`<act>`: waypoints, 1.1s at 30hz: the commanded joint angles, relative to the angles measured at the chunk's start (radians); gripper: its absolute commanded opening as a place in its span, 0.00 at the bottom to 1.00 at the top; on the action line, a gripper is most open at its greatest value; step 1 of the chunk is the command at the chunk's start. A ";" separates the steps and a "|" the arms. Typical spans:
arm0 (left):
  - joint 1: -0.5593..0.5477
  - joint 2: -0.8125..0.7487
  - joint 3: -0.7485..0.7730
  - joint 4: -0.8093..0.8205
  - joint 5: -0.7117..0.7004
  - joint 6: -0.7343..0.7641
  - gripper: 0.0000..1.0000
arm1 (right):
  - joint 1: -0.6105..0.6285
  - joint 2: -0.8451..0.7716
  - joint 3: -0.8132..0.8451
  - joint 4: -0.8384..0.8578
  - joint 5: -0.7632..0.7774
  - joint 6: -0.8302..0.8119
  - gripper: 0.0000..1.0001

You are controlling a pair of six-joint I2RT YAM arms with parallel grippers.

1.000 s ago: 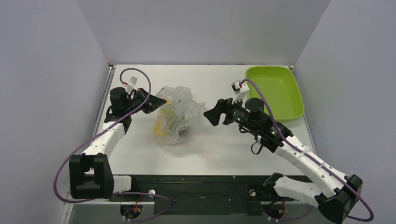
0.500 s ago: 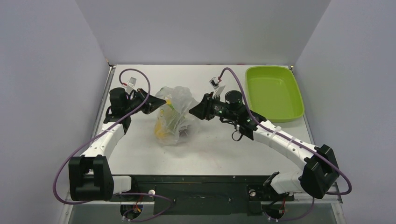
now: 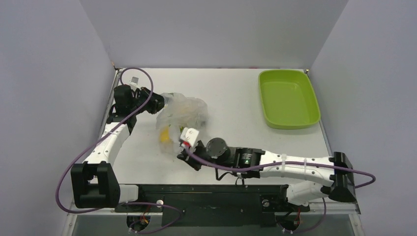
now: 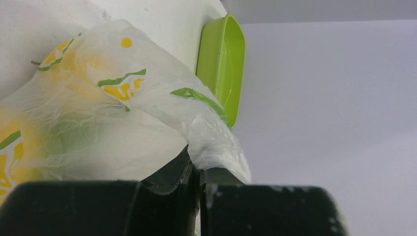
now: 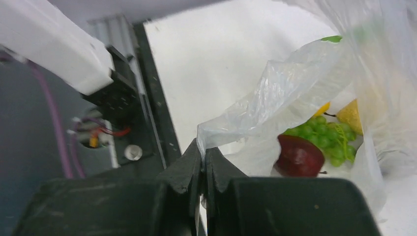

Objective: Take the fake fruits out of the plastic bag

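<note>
The clear flower-printed plastic bag [image 3: 183,114] lies left of the table's middle, stretched between both grippers. My left gripper [image 3: 158,102] is shut on the bag's far-left edge; in the left wrist view the film [image 4: 211,142] bunches out of the closed jaws [image 4: 200,166]. My right gripper [image 3: 183,150] is shut on the bag's near edge, with a fold of film [image 5: 255,115] pinched at the tips [image 5: 203,147]. Inside the bag I see fake fruits: a dark red one [image 5: 300,156], green grapes [image 5: 327,135] and a yellow one [image 5: 352,116]. Something yellow [image 3: 165,135] shows through the film from above.
A lime-green tray [image 3: 287,97] stands at the back right, also seen on edge in the left wrist view [image 4: 223,64]. The right arm reaches high along the table's near edge [image 3: 275,164]. The black front rail [image 5: 147,98] is just beside the right gripper.
The right arm swung from the bag's right side round to its near side and shut on the bag's edge. The left gripper drew back and left a little, still holding the bag.
</note>
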 commanded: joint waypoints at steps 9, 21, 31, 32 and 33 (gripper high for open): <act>0.002 0.007 0.059 0.007 -0.004 0.007 0.00 | 0.118 0.413 -0.031 -0.005 0.620 -0.230 0.15; 0.002 -0.116 0.090 -0.321 0.092 0.425 0.35 | 0.063 0.120 -0.157 0.046 0.286 0.036 0.64; 0.002 -0.377 0.016 -0.520 0.077 0.487 0.45 | -0.045 -0.160 -0.229 -0.015 0.225 0.133 0.72; 0.001 -0.411 0.011 -0.536 0.056 0.491 0.46 | -0.070 -0.190 -0.233 -0.017 0.206 0.139 0.72; 0.002 -0.426 0.002 -0.568 0.046 0.497 0.47 | -0.080 -0.203 -0.239 -0.017 0.199 0.150 0.72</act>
